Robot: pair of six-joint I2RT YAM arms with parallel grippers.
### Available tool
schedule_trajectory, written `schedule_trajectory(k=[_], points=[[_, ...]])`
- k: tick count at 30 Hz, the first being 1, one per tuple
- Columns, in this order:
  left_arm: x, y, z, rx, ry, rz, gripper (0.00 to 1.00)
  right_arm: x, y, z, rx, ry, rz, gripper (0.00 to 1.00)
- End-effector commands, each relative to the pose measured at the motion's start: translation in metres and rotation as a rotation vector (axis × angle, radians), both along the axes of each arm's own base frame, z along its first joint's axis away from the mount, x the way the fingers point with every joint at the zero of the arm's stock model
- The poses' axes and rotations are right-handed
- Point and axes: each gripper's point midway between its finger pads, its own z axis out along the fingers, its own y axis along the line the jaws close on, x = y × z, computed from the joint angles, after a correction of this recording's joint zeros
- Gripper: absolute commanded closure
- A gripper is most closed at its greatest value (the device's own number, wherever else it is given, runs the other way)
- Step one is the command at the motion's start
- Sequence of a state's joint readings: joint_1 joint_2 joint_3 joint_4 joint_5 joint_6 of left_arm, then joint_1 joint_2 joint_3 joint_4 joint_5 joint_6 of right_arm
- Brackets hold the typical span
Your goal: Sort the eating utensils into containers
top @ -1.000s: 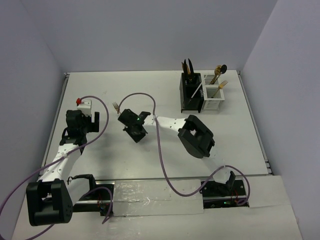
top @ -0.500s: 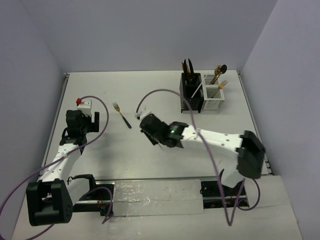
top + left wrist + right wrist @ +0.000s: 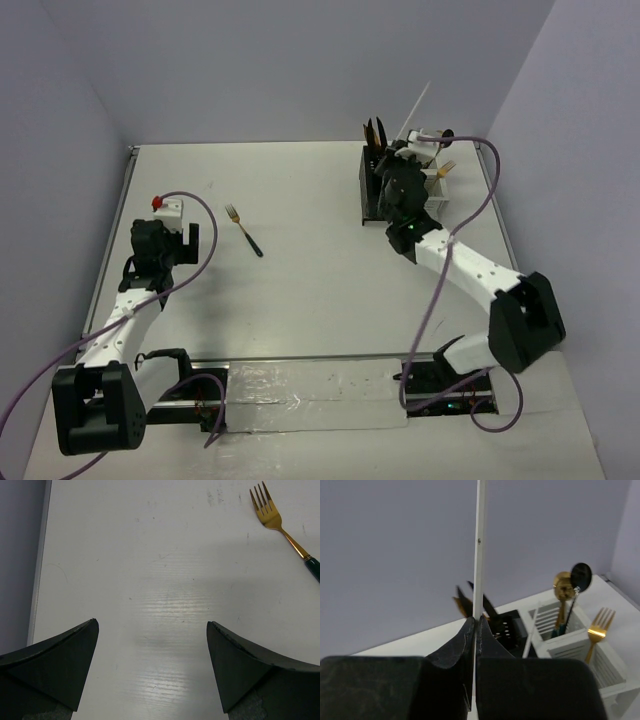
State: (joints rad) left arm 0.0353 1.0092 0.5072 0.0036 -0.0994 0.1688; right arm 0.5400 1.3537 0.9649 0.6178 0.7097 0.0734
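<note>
My right gripper [image 3: 405, 158] is shut on a thin white stick [image 3: 416, 107] and holds it upright above the black caddy [image 3: 376, 200]; the stick [image 3: 480, 545] rises straight from the closed fingertips [image 3: 468, 630] in the right wrist view. The black caddy [image 3: 512, 625] holds dark knives and another white stick. The joined white caddy [image 3: 432, 198] holds a gold spoon, a black spoon and a gold fork [image 3: 597, 630]. One gold fork with a dark handle [image 3: 243, 229] lies on the table at left centre; it also shows in the left wrist view [image 3: 280, 527]. My left gripper [image 3: 152, 630] is open and empty over bare table.
A small white box with a red button [image 3: 167, 207] sits on the left arm. Purple cables loop from both arms. Grey walls close in the table [image 3: 300, 280] at the back and on both sides.
My right arm has swung from the table's middle to the back right, carrying the white stick up over the caddies. The left arm has not moved.
</note>
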Motion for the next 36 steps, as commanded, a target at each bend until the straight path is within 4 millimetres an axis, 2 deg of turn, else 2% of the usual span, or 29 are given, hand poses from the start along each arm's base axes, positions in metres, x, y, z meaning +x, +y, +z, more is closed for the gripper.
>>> schedule_trajectory(k=[1,2,3,6,10,14,15,20,21,22,23,24,25,26,27,28,29,30,31,32,33,34,35,36], points=[[0.005,-0.006,0.012,-0.024,-0.038,-0.037,0.01,0.024,-0.040,0.008,0.153,-0.106,-0.180,1.00],[0.005,-0.007,0.009,-0.027,-0.026,-0.039,0.01,0.029,-0.047,0.002,0.154,-0.096,-0.200,1.00],[0.006,-0.007,0.010,-0.030,-0.024,-0.040,0.01,0.038,-0.047,-0.014,0.143,-0.063,-0.209,1.00],[0.007,-0.005,0.007,-0.025,-0.014,-0.027,0.01,0.052,-0.047,-0.042,0.133,-0.013,-0.226,1.00],[0.006,-0.002,0.008,-0.016,-0.016,-0.013,0.01,0.065,-0.051,-0.070,0.162,0.023,-0.240,1.00],[0.005,-0.005,0.009,-0.019,-0.024,-0.030,0.01,0.075,-0.043,-0.098,0.166,0.093,-0.209,1.00],[0.005,-0.005,0.009,-0.020,-0.024,-0.031,0.01,0.076,-0.042,-0.110,0.165,0.123,-0.211,1.00],[0.008,-0.005,0.009,-0.022,-0.016,-0.028,0.01,0.078,-0.040,-0.129,0.165,0.165,-0.214,1.00],[0.009,-0.004,0.008,-0.022,-0.013,-0.027,0.01,0.077,-0.039,-0.132,0.167,0.181,-0.209,0.98],[0.007,-0.004,0.006,-0.022,0.002,-0.026,0.01,0.076,-0.038,-0.133,0.171,0.189,-0.201,0.91],[0.007,-0.004,0.008,-0.024,0.014,-0.025,0.01,0.073,-0.036,-0.133,0.174,0.199,-0.189,0.71],[0.008,-0.007,0.010,-0.032,0.020,-0.039,0.01,0.070,-0.035,-0.127,0.177,0.198,-0.173,0.60],[0.009,-0.008,0.011,-0.041,0.033,-0.040,0.01,0.069,-0.030,-0.125,0.177,0.203,-0.137,0.44],[0.017,-0.011,0.026,-0.051,0.011,-0.052,0.01,0.066,-0.030,-0.124,0.176,0.210,-0.127,0.40],[0.015,-0.014,0.026,-0.066,0.048,-0.064,0.01,0.060,-0.030,-0.114,0.179,0.210,-0.119,0.36],[0.018,-0.027,0.022,-0.104,0.090,-0.115,0.01,0.055,-0.029,-0.110,0.177,0.211,-0.113,0.32],[0.030,-0.035,0.046,-0.125,0.071,-0.134,0.01,0.050,-0.030,-0.106,0.174,0.211,-0.110,0.29],[0.024,-0.040,0.041,-0.138,0.147,-0.139,0.01,0.042,-0.030,-0.091,0.173,0.191,-0.101,0.27],[0.028,-0.064,0.032,-0.120,0.210,-0.185,0.01,0.037,-0.031,-0.085,0.169,0.184,-0.100,0.26],[0.037,-0.076,0.048,-0.113,0.198,-0.203,0.01,0.027,-0.032,-0.071,0.170,0.158,-0.089,0.25],[0.035,-0.092,0.032,-0.109,0.281,-0.235,0.01,0.021,-0.028,-0.065,0.144,0.155,-0.071,0.25],[0.033,-0.119,0.026,-0.103,0.318,-0.300,0.01,0.017,-0.026,-0.061,0.131,0.156,-0.058,0.25],[0.041,-0.132,0.033,-0.121,0.324,-0.307,0.01,0.010,-0.024,-0.049,0.131,0.138,-0.041,0.25],[0.043,-0.142,0.027,-0.124,0.365,-0.317,0.01,0.005,-0.022,-0.048,0.105,0.155,-0.033,0.25]])
